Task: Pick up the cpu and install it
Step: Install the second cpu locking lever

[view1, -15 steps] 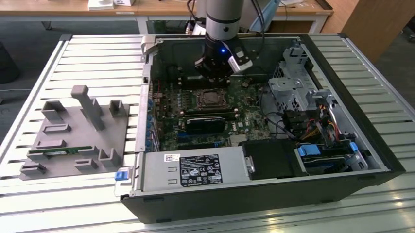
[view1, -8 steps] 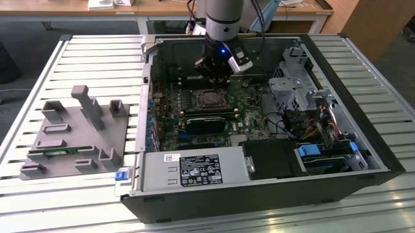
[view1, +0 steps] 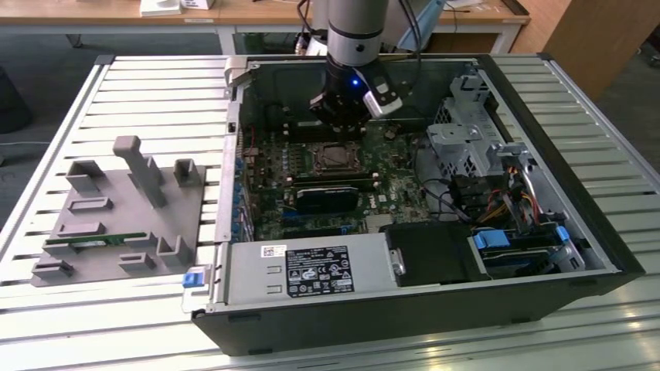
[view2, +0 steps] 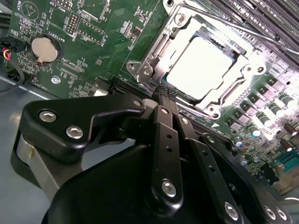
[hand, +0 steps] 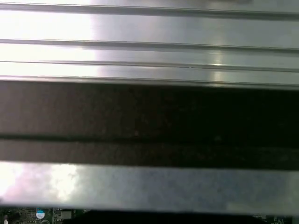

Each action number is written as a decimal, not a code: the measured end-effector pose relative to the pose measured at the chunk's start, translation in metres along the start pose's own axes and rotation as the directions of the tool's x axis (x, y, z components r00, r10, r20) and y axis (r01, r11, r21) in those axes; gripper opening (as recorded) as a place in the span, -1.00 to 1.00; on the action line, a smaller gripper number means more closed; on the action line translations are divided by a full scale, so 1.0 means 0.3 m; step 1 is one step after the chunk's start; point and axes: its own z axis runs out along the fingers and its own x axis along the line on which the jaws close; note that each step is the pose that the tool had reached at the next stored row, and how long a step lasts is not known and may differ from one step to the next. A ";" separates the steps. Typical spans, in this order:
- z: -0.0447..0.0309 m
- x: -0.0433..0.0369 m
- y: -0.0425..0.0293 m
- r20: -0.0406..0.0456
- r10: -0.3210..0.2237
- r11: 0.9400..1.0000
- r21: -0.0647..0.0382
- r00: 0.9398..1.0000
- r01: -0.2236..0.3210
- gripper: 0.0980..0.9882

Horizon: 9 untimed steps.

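One open computer case (view1: pixel 413 232) is lying on one slatted table (view1: pixel 154 100), with one motherboard (view1: pixel 309 185) showing inside; one cpu (view2: pixel 203 65) is sitting in one socket (view2: pixel 154 60), one coin battery (view2: pixel 44 49) is showing on the board, one grey fixture tray (view1: pixel 119 209) is holding one green memory stick (view1: pixel 93 241), and one hand (view1: pixel 338 116) is hanging above
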 end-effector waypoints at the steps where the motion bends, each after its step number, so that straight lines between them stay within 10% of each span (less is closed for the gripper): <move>1: 0.000 0.000 -0.001 0.000 0.000 1.000 0.000 1.000 0.000 -0.98; 9: -0.001 0.000 -0.016 0.000 0.000 1.000 0.000 1.000 0.000 -0.98</move>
